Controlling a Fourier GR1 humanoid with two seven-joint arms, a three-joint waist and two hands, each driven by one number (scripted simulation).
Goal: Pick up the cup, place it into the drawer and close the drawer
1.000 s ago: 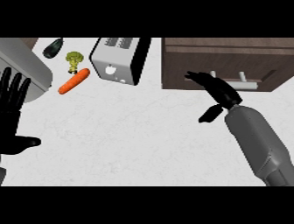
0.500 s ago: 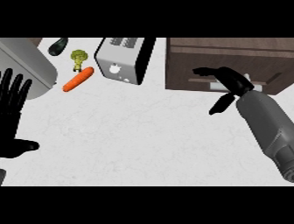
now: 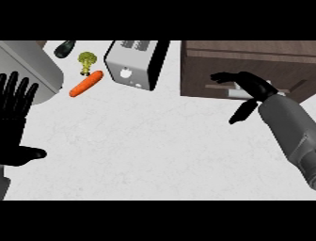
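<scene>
The dark brown drawer (image 3: pixel 272 61) fills the upper right of the head view, with a pale handle (image 3: pixel 220 86) on its front. My right hand (image 3: pixel 252 85) lies over that front by the handle. Its fingers are relaxed and point left, its thumb hangs down, and it holds nothing. My left hand (image 3: pixel 6 121) rests open at the left edge, fingers up. No cup shows anywhere in view.
A silver toaster (image 3: pixel 134 64) stands at the back centre. Left of it lie an orange carrot (image 3: pixel 86 83), a piece of broccoli (image 3: pixel 86 60) and a dark rounded object (image 3: pixel 65 48). A large grey curved body (image 3: pixel 22 66) occupies the upper left.
My right hand has moved up and to the right, staying over the drawer front. The left hand has stayed still.
</scene>
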